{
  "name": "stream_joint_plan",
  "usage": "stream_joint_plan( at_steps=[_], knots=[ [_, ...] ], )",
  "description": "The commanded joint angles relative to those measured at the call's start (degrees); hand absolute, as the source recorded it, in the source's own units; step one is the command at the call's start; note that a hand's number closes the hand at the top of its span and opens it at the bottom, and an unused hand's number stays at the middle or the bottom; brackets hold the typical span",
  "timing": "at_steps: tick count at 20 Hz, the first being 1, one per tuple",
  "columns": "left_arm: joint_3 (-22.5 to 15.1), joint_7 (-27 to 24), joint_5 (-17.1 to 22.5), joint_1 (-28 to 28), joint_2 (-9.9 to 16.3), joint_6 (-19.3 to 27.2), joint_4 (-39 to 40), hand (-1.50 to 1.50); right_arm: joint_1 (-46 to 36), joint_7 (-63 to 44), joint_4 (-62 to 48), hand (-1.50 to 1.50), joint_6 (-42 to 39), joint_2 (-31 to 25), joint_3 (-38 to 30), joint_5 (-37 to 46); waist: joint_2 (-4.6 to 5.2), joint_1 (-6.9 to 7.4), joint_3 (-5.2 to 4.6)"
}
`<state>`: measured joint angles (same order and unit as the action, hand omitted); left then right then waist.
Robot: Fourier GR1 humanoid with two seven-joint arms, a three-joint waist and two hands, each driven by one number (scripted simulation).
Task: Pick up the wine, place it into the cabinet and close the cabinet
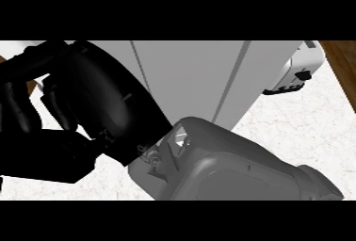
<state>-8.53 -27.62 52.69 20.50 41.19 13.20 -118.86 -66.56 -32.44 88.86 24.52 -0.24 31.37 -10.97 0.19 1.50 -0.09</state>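
Black, my right hand (42,108) hangs with fingers curled on nothing I can see, near the grey cabinet (188,80); swinging blind could knock its door

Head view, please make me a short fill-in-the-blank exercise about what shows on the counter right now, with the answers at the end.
1. The hand raised at the view's left is coloured ____.
2. The white toaster stands near the view's upper ____ corner.
3. The forearm low in the middle of the view is coloured ____.
4. The counter top is pale with a wooden strip along its ____ edge.

Missing words: black; right; grey; right
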Motion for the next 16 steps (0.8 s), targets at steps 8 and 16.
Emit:
stream_joint_plan(
  at_steps=[8, 16],
  knots=[
    [2.88, 1.36, -1.61, -0.21, -2.04, -3.81, 2.34, -1.5, -2.45, 13.59, -21.87, 1.5, -11.35, -1.16, -12.74, -2.26, 0.0, -0.22, 0.05],
    [2.43, 5.53, -2.57, -4.12, -2.8, -0.82, 1.98, -1.5, -3.14, 19.97, -29.72, 1.5, -14.17, -2.71, -14.03, -1.15, 0.26, -0.39, 0.06]
  ],
)
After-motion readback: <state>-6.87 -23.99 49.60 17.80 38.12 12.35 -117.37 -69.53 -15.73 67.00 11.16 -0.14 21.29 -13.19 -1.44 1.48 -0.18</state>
